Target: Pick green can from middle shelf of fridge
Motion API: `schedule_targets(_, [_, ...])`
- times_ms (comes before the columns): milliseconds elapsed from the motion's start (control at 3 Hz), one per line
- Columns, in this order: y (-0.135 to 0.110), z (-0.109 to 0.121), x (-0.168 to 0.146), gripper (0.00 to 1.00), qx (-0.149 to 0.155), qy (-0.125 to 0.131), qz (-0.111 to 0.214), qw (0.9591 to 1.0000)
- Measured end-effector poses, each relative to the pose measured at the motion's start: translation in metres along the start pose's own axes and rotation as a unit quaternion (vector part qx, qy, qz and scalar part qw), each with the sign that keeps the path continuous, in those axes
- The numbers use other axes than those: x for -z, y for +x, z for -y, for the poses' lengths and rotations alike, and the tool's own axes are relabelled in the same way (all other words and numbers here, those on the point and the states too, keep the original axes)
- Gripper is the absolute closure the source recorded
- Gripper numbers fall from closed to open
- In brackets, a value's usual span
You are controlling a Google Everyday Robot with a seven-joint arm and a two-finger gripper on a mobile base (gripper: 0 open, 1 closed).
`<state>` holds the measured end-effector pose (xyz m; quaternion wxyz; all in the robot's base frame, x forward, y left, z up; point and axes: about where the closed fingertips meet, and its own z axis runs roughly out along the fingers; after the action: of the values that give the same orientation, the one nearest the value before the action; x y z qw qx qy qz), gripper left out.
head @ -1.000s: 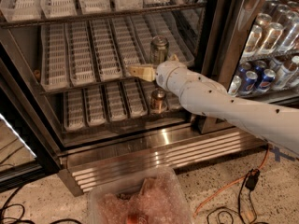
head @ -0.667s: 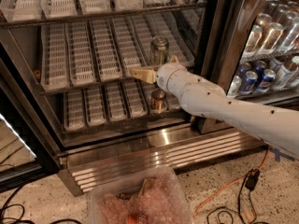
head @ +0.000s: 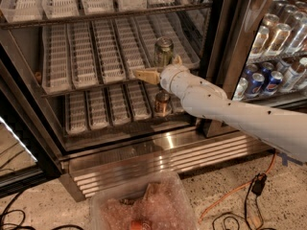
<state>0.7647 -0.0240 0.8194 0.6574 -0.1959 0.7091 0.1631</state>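
The green can [head: 164, 51] stands upright on the middle shelf [head: 86, 61] of the fridge [head: 218, 47], in a white lane tray toward the right. My gripper [head: 161, 67] is at the shelf's front edge, right at the can's base, and it is open. One tan finger [head: 145, 74] points left in front of the can. The other finger [head: 177, 60] shows just right of the can. The can's lower part is hidden behind my wrist. I cannot tell whether the fingers touch it.
A shorter copper-orange can [head: 162, 103] stands on the lower rack below my wrist. Blue and silver cans [head: 263, 80] fill the neighbouring cooler at right. The ribbed steel base [head: 158, 159] runs below. A clear plastic bin [head: 144, 207] and cables [head: 249, 195] lie on the floor.
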Motion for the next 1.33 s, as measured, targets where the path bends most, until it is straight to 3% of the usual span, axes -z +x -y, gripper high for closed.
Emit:
schedule_targets(667, [-0.018, 0.007, -0.015, 0.0, 0.006, 0.004, 0.032, 0.9995])
schedule_targets(1000, [-0.016, 0.011, -0.021, 0.0, 0.005, 0.008, 0.031, 0.9995])
schedule_targets(1333, [-0.006, 0.011, -0.028, 0.19, 0.008, 0.007, 0.018, 0.9998])
